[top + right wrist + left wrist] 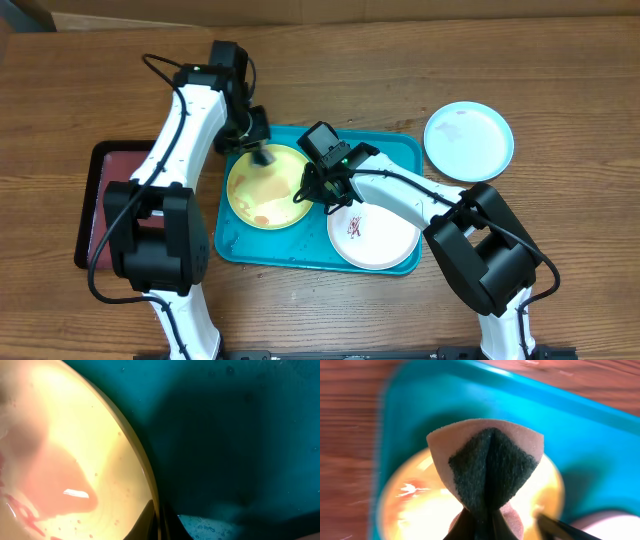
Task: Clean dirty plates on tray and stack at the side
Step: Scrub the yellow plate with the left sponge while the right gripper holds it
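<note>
The turquoise tray point(395, 150) holds a lime-green plate point(262, 190) on its left and a white plate point(378, 240) with a red smear on its right. A pale blue plate point(468, 141) lies on the table beyond the tray's right corner. My left gripper point(262, 155) is shut on a folded sponge point(487, 465), pink with a dark scouring face, over the far part of the green plate point(410, 510). My right gripper point(159, 522) is shut on that plate's right rim. The green plate point(75, 460) carries a wet reddish smear point(65, 490).
A maroon, black-rimmed tray point(105, 190) lies left of the turquoise one, partly under my left arm. Wet patches show on the tray floor point(215, 522) beside the plate. Bare wooden table surrounds both trays.
</note>
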Tool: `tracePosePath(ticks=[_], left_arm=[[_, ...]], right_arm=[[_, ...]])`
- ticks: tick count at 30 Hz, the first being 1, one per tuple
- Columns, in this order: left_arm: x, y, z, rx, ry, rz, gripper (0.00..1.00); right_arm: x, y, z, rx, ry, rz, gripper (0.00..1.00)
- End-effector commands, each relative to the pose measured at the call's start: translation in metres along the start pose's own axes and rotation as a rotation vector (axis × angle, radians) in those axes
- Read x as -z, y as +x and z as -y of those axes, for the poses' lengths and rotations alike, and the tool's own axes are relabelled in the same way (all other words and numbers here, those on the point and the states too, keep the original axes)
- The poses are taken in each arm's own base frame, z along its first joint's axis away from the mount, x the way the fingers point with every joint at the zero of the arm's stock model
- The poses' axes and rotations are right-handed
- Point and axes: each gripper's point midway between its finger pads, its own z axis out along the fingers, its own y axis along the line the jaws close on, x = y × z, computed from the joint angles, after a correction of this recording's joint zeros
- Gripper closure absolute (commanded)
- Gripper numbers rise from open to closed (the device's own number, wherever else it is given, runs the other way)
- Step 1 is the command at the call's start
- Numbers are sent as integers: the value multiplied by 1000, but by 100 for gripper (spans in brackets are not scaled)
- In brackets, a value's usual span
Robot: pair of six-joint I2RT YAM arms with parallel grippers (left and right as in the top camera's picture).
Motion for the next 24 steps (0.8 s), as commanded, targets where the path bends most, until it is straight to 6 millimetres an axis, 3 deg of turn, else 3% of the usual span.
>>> tracePosePath(ticks=[1,10,15,20,24], left_arm=[[-15,24,25,-40,132,-94,96],[-57,77,-3,-9,61,-238,96],[-66,90,-41,7,-128,-252,96],[-46,81,-109,170,-549,-123,96],[-30,67,-127,192,-675,-41,96]], right_arm=[[-2,-6,11,-13,41,31,96],[-2,-6,11,-13,40,31,96],[-2,-6,11,-13,40,31,96],[-2,-6,11,-12,40,31,96],[-2,-6,11,0,41,30,96]])
